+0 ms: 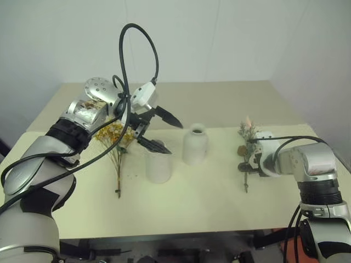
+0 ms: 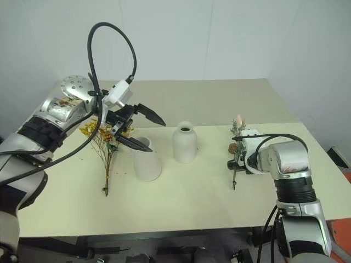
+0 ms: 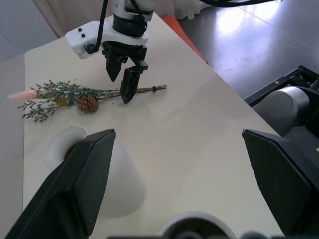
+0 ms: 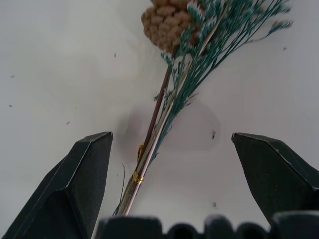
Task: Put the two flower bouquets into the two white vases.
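Lying flat on the surface (image 1: 219, 203), just outside the left jaws, the yellow-orange bouquet (image 1: 113, 139) has its stems trailing toward the near edge. The left gripper (image 1: 159, 131) hangs above the tapered vase (image 1: 158, 166) with jaws spread wide and empty; the rounded bottle vase (image 1: 194, 144) stands just beyond its tips. Further right, the grey-green bouquet (image 4: 172, 94) with pine cone (image 4: 167, 20) lies between the released jaws of the right gripper (image 3: 124, 82), bound stems centred in the gap, blooms pointing away from the wrist. Both bunches look dry, light and brittle: heads would likely shed or crush, so the wire-bound stem bundle (image 4: 137, 174) is the judged place for a gentle hold. The surface is pale, matte and speckled with fallen fragments; white walls enclose it, and a dark glossy floor (image 3: 259, 35) lies beyond.
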Available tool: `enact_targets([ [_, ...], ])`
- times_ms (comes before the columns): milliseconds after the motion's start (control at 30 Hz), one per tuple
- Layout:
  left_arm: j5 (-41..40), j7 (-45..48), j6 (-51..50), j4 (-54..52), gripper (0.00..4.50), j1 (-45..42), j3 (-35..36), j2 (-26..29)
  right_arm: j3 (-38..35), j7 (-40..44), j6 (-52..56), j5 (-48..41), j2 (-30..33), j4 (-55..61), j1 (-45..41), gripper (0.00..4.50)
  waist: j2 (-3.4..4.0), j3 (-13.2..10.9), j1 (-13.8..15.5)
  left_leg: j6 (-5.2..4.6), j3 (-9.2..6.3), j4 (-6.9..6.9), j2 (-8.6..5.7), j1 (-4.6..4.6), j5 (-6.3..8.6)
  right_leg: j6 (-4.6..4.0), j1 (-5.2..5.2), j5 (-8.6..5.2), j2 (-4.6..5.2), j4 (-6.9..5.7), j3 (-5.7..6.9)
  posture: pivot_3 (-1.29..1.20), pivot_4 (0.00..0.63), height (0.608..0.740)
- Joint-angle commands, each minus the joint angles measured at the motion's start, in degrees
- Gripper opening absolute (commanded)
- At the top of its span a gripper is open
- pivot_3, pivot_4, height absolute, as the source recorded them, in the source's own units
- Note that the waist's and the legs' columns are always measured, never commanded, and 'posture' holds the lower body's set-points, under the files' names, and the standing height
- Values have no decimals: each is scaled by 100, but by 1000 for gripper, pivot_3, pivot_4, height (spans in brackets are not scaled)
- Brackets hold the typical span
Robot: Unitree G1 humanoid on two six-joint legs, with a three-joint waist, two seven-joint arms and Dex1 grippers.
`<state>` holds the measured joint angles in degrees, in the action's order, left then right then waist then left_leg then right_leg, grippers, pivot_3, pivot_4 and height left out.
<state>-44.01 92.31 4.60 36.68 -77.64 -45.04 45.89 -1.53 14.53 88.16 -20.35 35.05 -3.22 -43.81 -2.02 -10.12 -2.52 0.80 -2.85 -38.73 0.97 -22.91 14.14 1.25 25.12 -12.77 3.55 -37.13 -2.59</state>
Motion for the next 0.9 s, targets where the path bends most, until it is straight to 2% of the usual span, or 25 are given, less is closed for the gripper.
enact_targets([
  [33, -150, 19, -111, -241, 4493, 49, 186, 169, -24, 67, -209, 93, -30, -87, -226, 4319, 0, 0, -10, 0, 0, 0, 0, -1, 0, 0, 1, 0, 0, 0, 0, 0, 150, 740],
  [133, -173, 19, -182, -373, 4500, 129, 249, 263, 127, 126, -274, 138, -14, -196, -278, 3598, 0, 0, -7, -1, -1, -1, 0, -3, 0, 0, 3, 0, -1, 0, 1, 0, 150, 740],
  [467, -191, 19, -380, -647, 4500, 325, 516, 437, 176, 322, -311, 228, 14, -360, -293, 130, 1, 0, -11, -2, -1, -3, 0, -1, 1, 0, 2, 0, -1, -2, 1, 0, 150, 740],
  [667, -144, 19, -413, -649, 4500, 394, 674, 474, 11, 184, -100, 307, 51, 16, -308, 29, 1, 0, -6, -2, -1, -4, 0, -3, 1, 0, 3, 0, -2, -1, 1, 0, 150, 740],
  [733, -158, 19, -471, -631, 4500, 411, 799, 513, -311, -97, -121, 469, -10, 290, -349, 29, 1, 0, -9, -2, -1, -4, 1, -3, 1, 0, 4, 0, -2, -2, 1, 0, 150, 740],
  [833, -299, 19, -915, -541, 4500, 564, 1343, 734, -1388, -1029, -1215, 890, -364, 1018, -584, 29, 6, -4, -12, -2, -1, -4, 0, -4, 1, 0, 5, 0, -2, -2, 1, 0, 150, 740],
  [900, -202, 19, -1153, -495, 4500, 732, 1689, 804, -1440, -1204, -1889, 1041, -407, 1404, -529, 29, 35, -21, -32, -2, 1, -4, -1, -11, 1, 0, 20, 0, -2, -9, -5, 0, 150, 740],
])
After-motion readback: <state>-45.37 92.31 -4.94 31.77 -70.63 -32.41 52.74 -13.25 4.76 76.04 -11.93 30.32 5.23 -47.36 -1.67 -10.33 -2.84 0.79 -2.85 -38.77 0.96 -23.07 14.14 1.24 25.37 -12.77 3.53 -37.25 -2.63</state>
